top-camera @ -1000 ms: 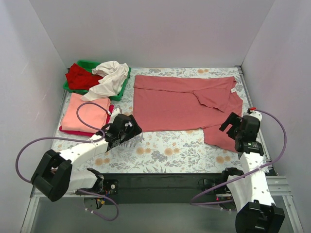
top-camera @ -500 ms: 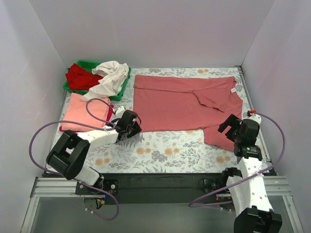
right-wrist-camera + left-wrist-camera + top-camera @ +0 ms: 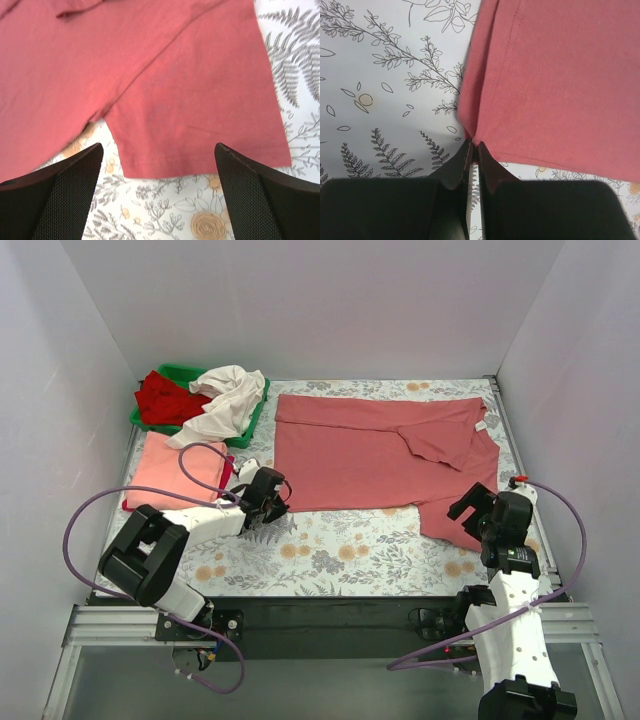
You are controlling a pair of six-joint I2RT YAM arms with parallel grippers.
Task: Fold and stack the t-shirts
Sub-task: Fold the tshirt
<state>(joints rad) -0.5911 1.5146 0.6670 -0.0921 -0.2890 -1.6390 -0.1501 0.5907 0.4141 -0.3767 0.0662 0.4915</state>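
Note:
A dusty-rose t-shirt lies spread flat on the floral table, its neck label at the far right. My left gripper is at the shirt's near left corner. In the left wrist view the left gripper is shut on that corner of the dusty-rose cloth, which puckers up at the fingertips. My right gripper hovers open over the near right sleeve. In the right wrist view the sleeve hem lies between the wide-apart fingers of the right gripper.
A folded salmon-pink t-shirt lies at the left on a red one whose edge shows. Behind it a green bin holds a red t-shirt and a cream-white one. White walls close in three sides.
My left gripper has closed on the shirt's near left corner after reaching low to it. My right gripper has drifted slightly toward the near edge, still open.

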